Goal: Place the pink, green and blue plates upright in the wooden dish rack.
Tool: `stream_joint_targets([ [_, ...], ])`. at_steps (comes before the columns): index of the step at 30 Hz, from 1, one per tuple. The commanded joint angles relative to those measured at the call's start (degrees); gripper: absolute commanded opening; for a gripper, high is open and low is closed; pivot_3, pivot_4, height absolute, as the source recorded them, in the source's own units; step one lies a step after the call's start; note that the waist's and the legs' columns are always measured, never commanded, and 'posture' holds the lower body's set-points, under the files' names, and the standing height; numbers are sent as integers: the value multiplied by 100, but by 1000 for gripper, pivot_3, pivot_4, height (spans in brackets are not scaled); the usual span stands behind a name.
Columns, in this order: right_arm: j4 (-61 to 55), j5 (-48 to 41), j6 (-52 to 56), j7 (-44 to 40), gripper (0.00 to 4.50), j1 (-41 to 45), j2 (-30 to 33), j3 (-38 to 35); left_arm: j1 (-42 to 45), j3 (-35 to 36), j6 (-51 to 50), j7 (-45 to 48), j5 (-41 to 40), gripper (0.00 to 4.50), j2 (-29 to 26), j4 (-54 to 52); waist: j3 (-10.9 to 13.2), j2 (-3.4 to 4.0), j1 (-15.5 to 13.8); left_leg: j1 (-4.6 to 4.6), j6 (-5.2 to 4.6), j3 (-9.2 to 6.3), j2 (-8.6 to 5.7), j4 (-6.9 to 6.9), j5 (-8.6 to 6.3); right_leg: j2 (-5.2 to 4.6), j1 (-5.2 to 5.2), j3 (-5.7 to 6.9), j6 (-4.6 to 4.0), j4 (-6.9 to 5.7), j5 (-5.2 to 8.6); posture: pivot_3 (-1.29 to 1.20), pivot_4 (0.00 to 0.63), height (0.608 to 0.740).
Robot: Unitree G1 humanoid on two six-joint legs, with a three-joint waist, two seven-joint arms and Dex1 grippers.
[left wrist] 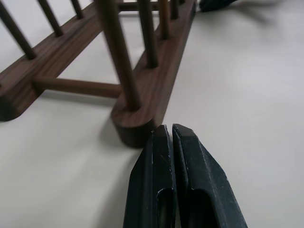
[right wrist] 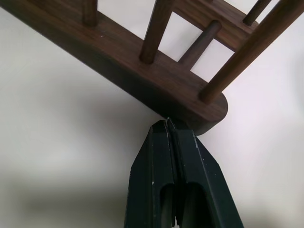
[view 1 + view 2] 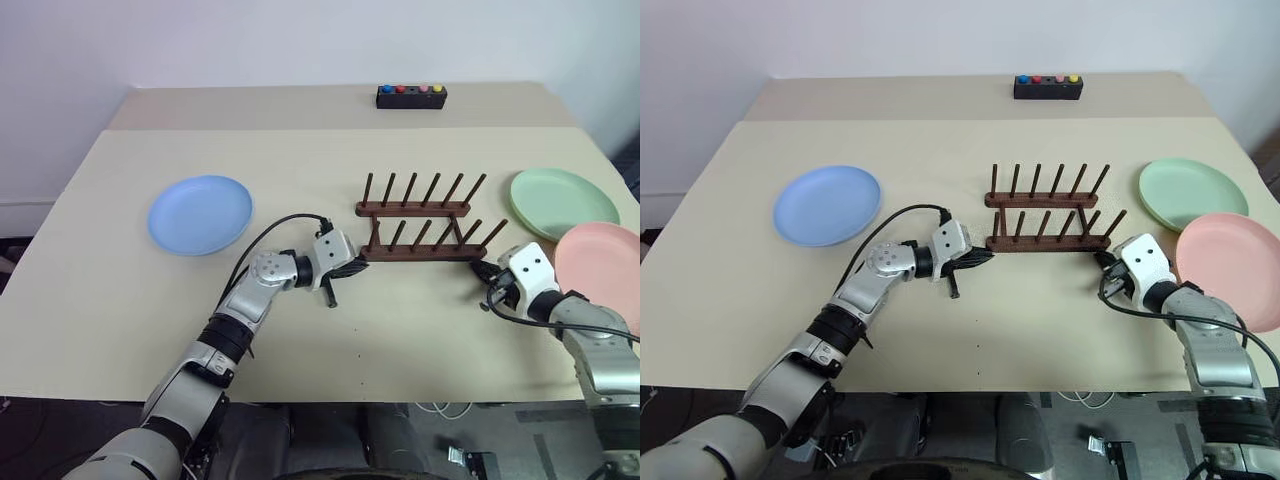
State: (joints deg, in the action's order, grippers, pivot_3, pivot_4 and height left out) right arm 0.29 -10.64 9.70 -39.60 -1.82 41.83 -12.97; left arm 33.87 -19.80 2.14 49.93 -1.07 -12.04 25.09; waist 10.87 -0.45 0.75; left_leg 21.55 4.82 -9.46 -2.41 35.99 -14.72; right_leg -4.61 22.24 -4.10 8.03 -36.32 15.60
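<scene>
The dark wooden dish rack (image 3: pixel 420 232) stands empty at the table's middle. My left gripper (image 3: pixel 358 262) is shut, its tips against the left end of the rack's near rail (image 1: pixel 137 124). My right gripper (image 3: pixel 478 267) is shut too, its tips touching the right end of that same rail (image 2: pixel 209 114). The blue plate (image 3: pixel 200 214) lies flat at the left. At the right lies the green plate (image 3: pixel 562 202), and the pink plate (image 3: pixel 605 262) lies just in front of it, beside my right wrist.
A small black box with coloured buttons (image 3: pixel 411 95) sits near the table's far edge. The beige table (image 3: pixel 120 290) has open surface in front of the rack and between the rack and the blue plate.
</scene>
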Motion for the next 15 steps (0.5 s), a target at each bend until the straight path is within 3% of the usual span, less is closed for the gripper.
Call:
stream_joint_targets([
  [1, -685, -388, 344, -274, 244, -442, 266, -556, -188, 157, -257, 350, -316, 88, -217, -827, 0, 0, 4, 2, -1, 0, 0, -1, 0, 0, 2, 0, 0, 0, 0, 0, 150, 740],
  [4, -1767, -972, 991, -565, 1293, -1102, 492, -1341, -453, 254, -652, 806, -697, 79, -600, -1631, 3, 8, 0, 11, -1, 0, -1, 6, -1, -2, 7, -1, 0, 0, 0, 0, 150, 740],
  [10, -2654, -1231, 1836, -570, 4260, -1708, 700, -2267, -750, 207, -1118, 1360, -1065, 79, -1122, -2437, 3, 7, 4, -5, -1, 5, 2, 12, -1, 1, -11, -1, -3, 0, 2, 0, 150, 740],
  [11, -2719, -1233, 1932, -566, 4454, -1782, 711, -2415, -787, 203, -1183, 1430, -1128, 79, -1168, -2525, 3, 7, 3, -3, -1, 5, 2, 12, -1, 1, -9, -1, -3, 0, 3, 0, 150, 740],
  [15, -2768, -1141, 2222, -568, 4454, -2069, 744, -2900, -879, 146, -1289, 1542, -1164, 79, -1305, -2745, 4, 5, -17, 6, -1, 5, 2, 11, -1, -1, -4, -1, -2, 4, 2, 0, 150, 740],
])
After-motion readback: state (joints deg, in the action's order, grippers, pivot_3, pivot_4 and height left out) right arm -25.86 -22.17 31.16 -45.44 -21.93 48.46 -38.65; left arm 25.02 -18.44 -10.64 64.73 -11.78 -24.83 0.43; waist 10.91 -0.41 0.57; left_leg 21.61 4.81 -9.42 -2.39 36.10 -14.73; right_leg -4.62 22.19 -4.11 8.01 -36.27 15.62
